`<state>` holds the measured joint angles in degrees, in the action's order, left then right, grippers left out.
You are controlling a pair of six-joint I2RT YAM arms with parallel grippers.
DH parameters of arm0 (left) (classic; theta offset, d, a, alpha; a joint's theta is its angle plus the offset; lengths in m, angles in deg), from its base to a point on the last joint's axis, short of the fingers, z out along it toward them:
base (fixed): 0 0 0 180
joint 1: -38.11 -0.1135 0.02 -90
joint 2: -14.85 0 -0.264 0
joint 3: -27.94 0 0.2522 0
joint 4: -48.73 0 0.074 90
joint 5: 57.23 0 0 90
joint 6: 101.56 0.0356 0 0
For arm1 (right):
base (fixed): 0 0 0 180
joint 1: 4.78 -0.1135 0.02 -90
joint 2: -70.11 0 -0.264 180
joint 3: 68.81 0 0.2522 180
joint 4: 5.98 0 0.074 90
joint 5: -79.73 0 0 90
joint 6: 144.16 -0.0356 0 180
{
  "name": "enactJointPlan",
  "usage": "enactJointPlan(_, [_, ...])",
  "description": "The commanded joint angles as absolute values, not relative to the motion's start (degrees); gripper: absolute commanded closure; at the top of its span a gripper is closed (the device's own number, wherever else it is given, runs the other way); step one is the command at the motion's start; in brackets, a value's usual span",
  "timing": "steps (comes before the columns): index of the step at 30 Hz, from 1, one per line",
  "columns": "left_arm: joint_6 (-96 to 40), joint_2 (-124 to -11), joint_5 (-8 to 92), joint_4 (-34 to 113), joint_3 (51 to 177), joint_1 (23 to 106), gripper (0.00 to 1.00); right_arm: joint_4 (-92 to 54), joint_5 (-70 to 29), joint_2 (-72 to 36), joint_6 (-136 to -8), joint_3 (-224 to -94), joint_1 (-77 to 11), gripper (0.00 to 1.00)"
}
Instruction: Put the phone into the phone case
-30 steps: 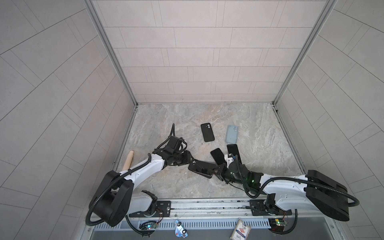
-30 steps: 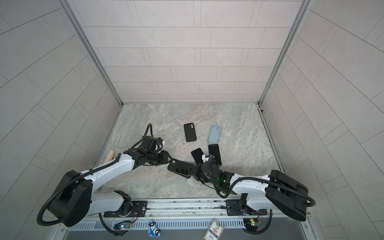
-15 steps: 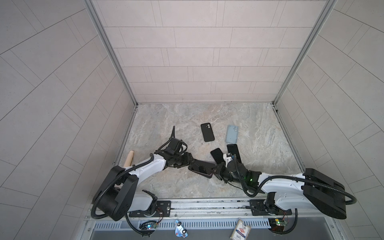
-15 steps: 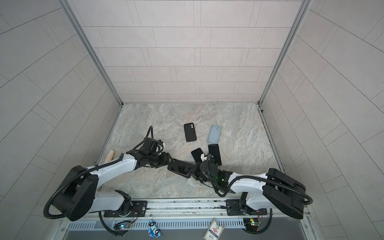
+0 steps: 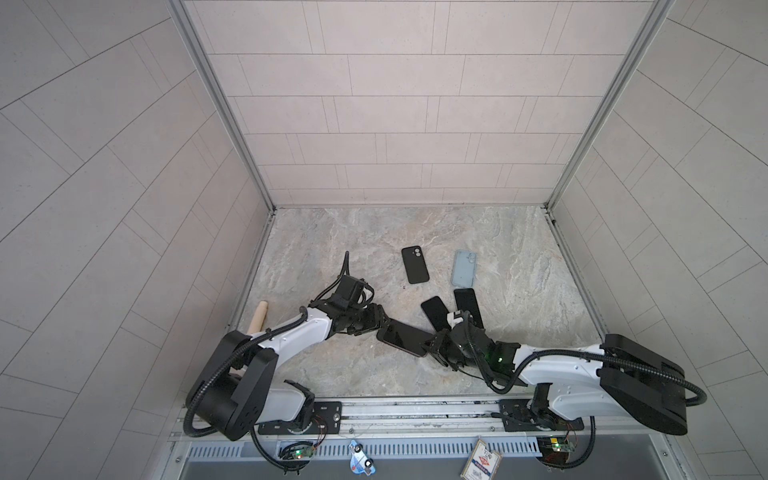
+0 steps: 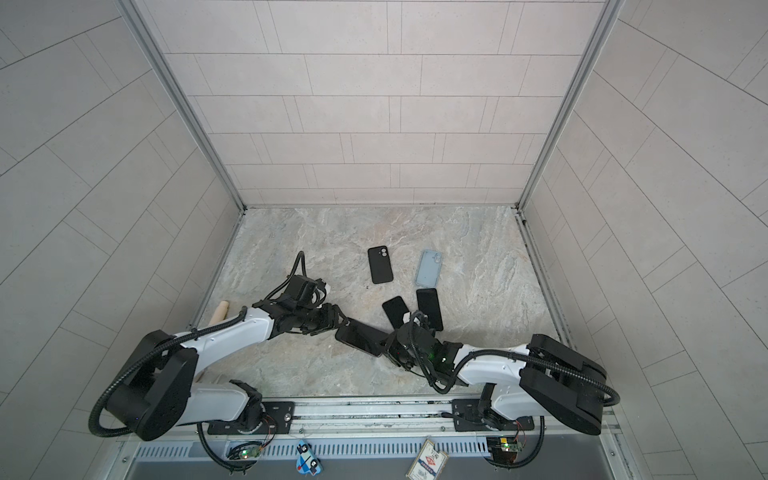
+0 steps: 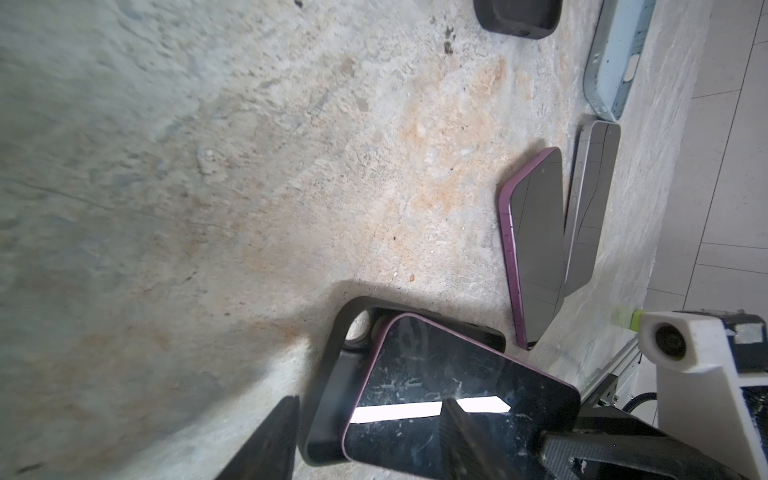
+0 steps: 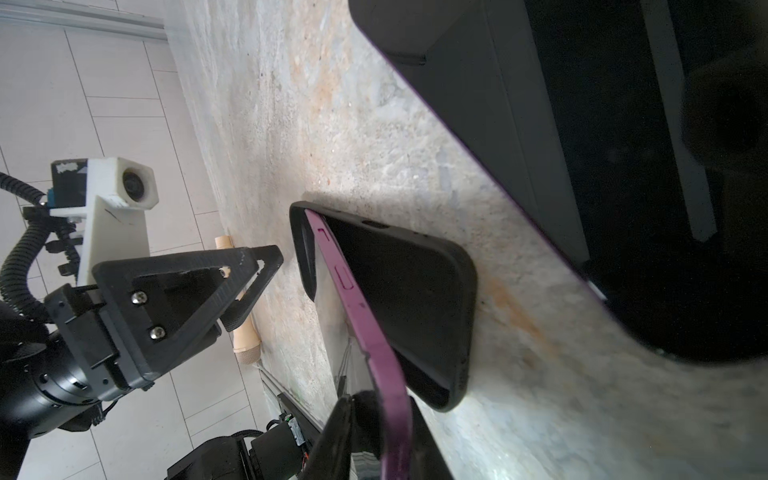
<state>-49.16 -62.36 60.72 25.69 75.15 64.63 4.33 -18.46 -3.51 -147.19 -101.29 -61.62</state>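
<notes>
Walls (image 5: 415,124) of pale tile close the table (image 5: 332,241) on three sides, and a metal rail (image 5: 415,409) runs along its front edge. Bare stone lies open behind and to the left of the work, and in a strip between it and the rail. On the right there is less room: a purple-edged spare phone (image 5: 435,311) and a grey spare phone (image 5: 467,305) lie just behind the right gripper (image 5: 430,345), with a black case (image 5: 414,265) and a light-blue case (image 5: 463,268) further back. A wooden stick (image 5: 259,316) rests by the left wall, well apart.

The phone (image 5: 401,336) lies near the front middle of the table, between the two grippers. In the wrist views one end sits inside the dark phone case (image 7: 328,374), which lies flat on the stone, while the other end tilts up out of it. The right gripper's fingers (image 8: 345,440) pinch the phone's purple edge at that raised end. The left gripper (image 5: 378,324) is at the case end with its fingers (image 7: 270,440) spread, one outside the case wall and one over the screen; whether either touches, I cannot tell
</notes>
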Motion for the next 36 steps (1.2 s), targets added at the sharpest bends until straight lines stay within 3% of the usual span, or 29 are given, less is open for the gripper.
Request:
enactJointPlan(1, [-49.0, -62.5, 61.0, 25.7, 75.2, 64.3, 0.39, 5.2, -18.8, -4.1, -148.5, -102.1, -61.3, 0.75])
enactJointPlan(11, [-49.5, -63.6, 63.0, 26.5, 75.2, 64.2, 0.46, 6.7, -20.2, -7.7, -147.9, -104.8, -61.0, 0.76])
enactJointPlan(36, [-47.9, -62.9, 56.6, 23.4, 77.8, 63.3, 0.42, 10.8, -23.6, -15.6, -147.9, -108.4, -60.0, 0.78])
